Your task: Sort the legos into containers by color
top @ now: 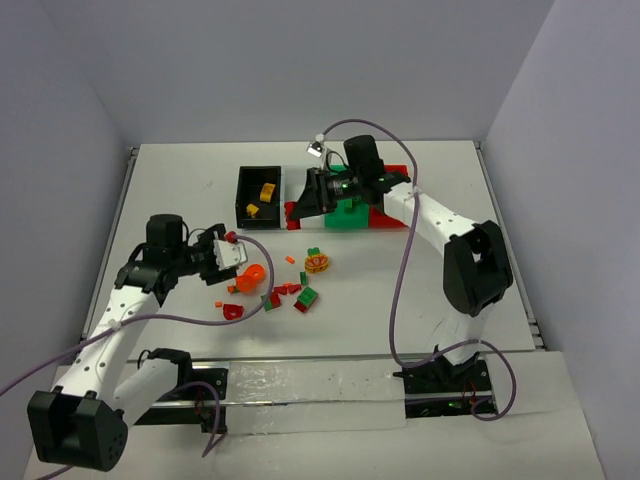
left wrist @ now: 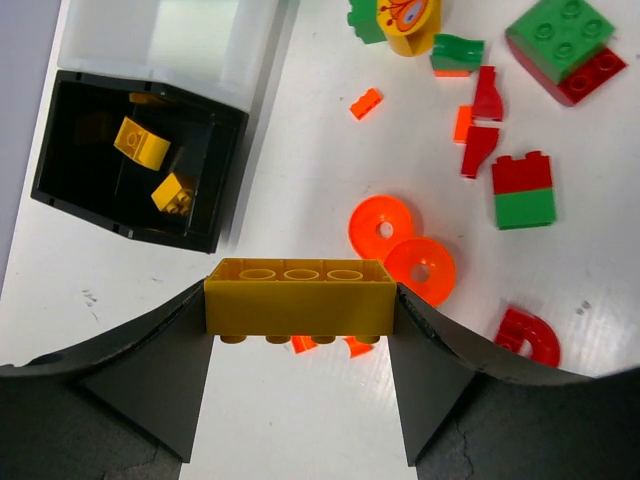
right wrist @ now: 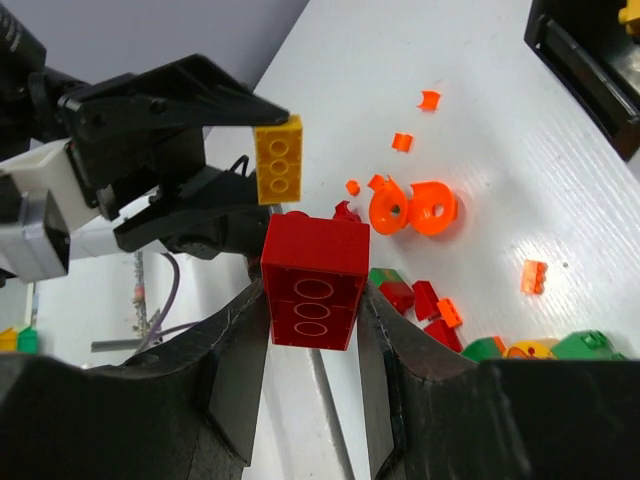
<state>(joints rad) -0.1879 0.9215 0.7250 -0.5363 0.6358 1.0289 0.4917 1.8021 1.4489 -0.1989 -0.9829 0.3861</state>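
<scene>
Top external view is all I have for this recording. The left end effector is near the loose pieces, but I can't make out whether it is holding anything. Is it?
Observer: Yes. The left wrist view shows the left end effector closed on a yellow brick, gripped by its two short ends.
Operator: And the right arm, further back? From above its fingers are in view, with something red at the tips.
Observer: The right wrist view shows the right end effector closed on a red brick, with one finger on each side.
</scene>
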